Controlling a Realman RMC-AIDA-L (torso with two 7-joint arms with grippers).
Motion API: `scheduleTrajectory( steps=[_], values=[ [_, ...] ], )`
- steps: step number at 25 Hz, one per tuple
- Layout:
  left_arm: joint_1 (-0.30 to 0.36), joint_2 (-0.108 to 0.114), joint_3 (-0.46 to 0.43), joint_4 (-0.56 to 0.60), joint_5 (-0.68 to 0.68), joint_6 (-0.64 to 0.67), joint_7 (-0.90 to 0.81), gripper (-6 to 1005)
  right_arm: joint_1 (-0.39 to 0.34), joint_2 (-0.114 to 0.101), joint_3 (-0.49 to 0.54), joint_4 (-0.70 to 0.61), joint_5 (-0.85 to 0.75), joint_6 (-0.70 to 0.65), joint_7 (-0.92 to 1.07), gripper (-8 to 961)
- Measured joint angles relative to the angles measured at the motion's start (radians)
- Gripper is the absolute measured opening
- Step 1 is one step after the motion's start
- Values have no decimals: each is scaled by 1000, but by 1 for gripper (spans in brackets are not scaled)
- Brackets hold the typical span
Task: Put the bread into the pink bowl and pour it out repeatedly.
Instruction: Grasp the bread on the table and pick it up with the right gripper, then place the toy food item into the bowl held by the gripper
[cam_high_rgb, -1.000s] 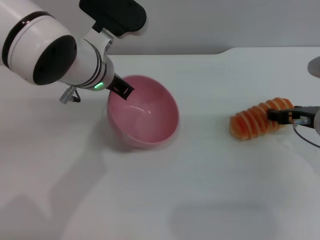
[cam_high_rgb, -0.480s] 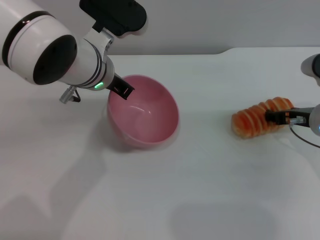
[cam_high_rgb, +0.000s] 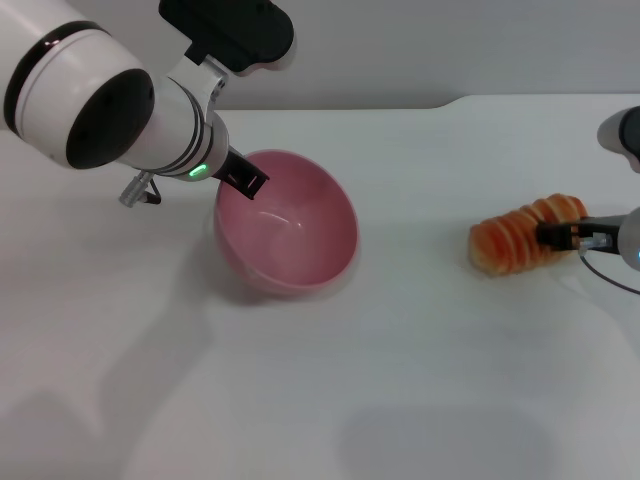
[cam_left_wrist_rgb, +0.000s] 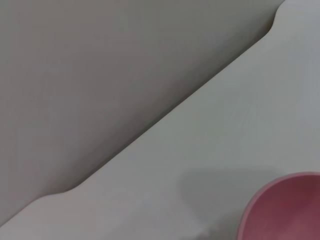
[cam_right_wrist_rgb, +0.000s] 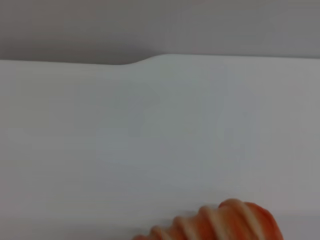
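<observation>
Bread (cam_high_rgb: 525, 238) in right gripper (cam_high_rgb: 570, 236); head view alone shows grip.

no readable txt, labels, brands or nos. on anything in these views.

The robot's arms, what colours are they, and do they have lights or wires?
The left arm is chunky, glossy white, with round black patches, a black ring and a black block on top. A small green light glows near its wrist, beside a thin black left claw. The right claw is thin and black too, with a thin dark wire looping under it.
</observation>
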Motion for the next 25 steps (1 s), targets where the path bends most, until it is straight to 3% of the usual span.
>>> scheduleTrajectory(
  steps=[14,21,25],
  values=[
    [-1,-2,9,-4,-4,12,0,38,-30,0,-34,-246,-34,71,-11,438],
    [-1,-2,19,-5,-40,34,0,38,-62,0,-47,-527,-53,181,-24,386],
    [-4,-2,39,-6,-48,44,-2,39,-59,0,-78,-625,-54,215,-26,350]
  ],
)
